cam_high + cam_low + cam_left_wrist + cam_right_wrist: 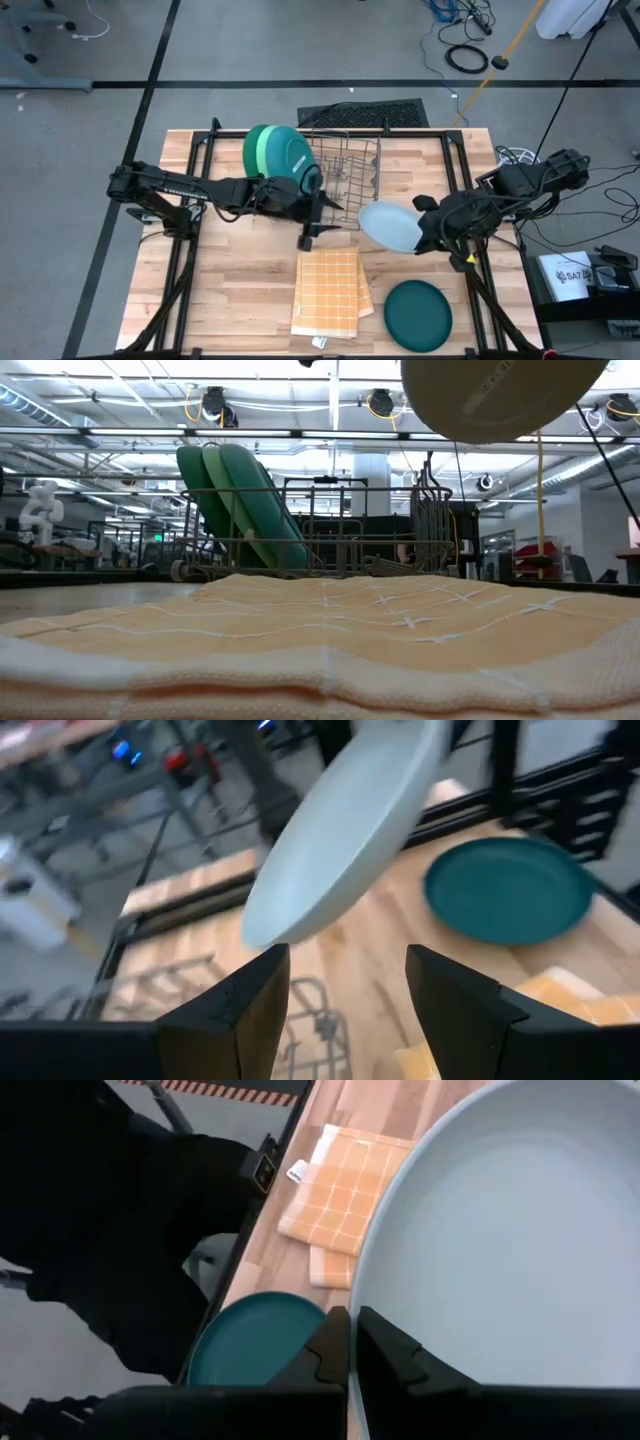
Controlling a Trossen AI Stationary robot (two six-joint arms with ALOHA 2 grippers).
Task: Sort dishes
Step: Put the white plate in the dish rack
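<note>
Checked cloth (330, 630) lies nearest, flat at the table's near middle. I've got the right gripper (350, 1342) clamped on the pale blue-grey plate (391, 226) by its rim, lifted right of the wire rack (345, 165) so it can slot in. Left gripper (345, 982), fingers apart, moves by the rack's near edge toward the plate, to take hold of it
</note>
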